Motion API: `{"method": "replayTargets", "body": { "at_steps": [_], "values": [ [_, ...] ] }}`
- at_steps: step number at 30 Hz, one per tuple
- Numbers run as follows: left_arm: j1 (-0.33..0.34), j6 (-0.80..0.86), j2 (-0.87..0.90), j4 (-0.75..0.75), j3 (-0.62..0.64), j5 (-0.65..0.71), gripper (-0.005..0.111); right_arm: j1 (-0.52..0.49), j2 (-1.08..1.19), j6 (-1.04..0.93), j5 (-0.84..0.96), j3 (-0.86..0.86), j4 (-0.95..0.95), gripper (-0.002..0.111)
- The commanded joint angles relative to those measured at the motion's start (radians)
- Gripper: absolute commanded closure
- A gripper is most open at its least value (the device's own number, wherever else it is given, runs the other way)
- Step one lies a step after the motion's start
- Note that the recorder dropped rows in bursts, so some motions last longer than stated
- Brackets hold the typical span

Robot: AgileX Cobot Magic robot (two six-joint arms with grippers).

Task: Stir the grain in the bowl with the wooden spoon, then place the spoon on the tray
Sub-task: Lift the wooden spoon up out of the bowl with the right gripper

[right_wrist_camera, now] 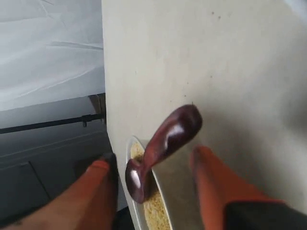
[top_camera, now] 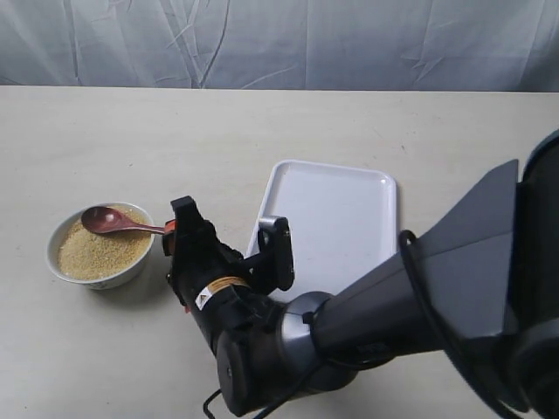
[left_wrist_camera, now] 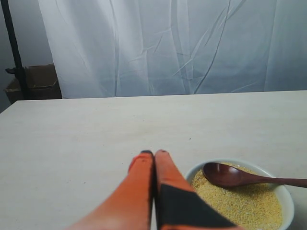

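The white bowl [top_camera: 61, 262] of golden grain [top_camera: 96, 253] stands at the table's left. The dark wooden spoon [top_camera: 109, 220] rests with its head on the grain and its handle over the rim, pointing right. My right gripper [top_camera: 229, 225] is open beside the bowl; in the right wrist view its fingers [right_wrist_camera: 98, 167] straddle the spoon [right_wrist_camera: 163, 139] without touching it, above the bowl [right_wrist_camera: 132, 201]. My left gripper [left_wrist_camera: 154, 153] is shut and empty, well away from the bowl [left_wrist_camera: 288, 196] and spoon [left_wrist_camera: 230, 175]; the exterior view does not show it. The white tray [top_camera: 349, 209] lies right of the bowl.
The bulky right arm [top_camera: 419, 297] fills the near right and hides the tray's near corner. A pale curtain [top_camera: 279, 44] hangs behind the table's far edge. A cardboard box [left_wrist_camera: 33, 81] and a black pole [left_wrist_camera: 12, 43] stand beyond the table.
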Motion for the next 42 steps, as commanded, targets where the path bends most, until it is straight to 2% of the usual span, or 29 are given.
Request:
{"method": "replayTargets", "body": {
  "at_steps": [1, 4, 6, 14, 21, 32, 38, 42],
  "values": [
    [-0.001, 0.000, -0.004, 0.003, 0.002, -0.005, 0.107, -0.001, 0.048, -0.006, 0.001, -0.060, 0.022, 0.060],
    [-0.001, 0.000, -0.004, 0.003, 0.002, -0.005, 0.107, -0.001, 0.065, -0.006, -0.018, -0.084, 0.024, 0.062],
    [-0.001, 0.000, -0.004, 0.003, 0.002, -0.005, 0.107, -0.001, 0.066, -0.006, -0.021, -0.085, 0.040, 0.067],
    [-0.001, 0.000, -0.004, 0.003, 0.002, -0.005, 0.107, -0.001, 0.066, -0.009, -0.069, -0.085, 0.086, 0.108],
    [-0.001, 0.000, -0.004, 0.003, 0.002, -0.005, 0.107, -0.001, 0.066, -0.009, -0.143, -0.085, 0.083, 0.109],
    [-0.001, 0.000, -0.004, 0.003, 0.002, -0.005, 0.107, 0.001, 0.057, -0.025, -0.247, -0.085, -0.040, 0.109],
    [-0.001, 0.000, -0.004, 0.003, 0.002, -0.005, 0.107, -0.002, 0.038, -0.117, -0.324, -0.085, -0.101, 0.109],
    [-0.001, 0.000, -0.004, 0.003, 0.002, -0.005, 0.107, -0.002, -0.029, -0.383, -0.250, -0.085, -0.136, 0.109]
  ]
}}
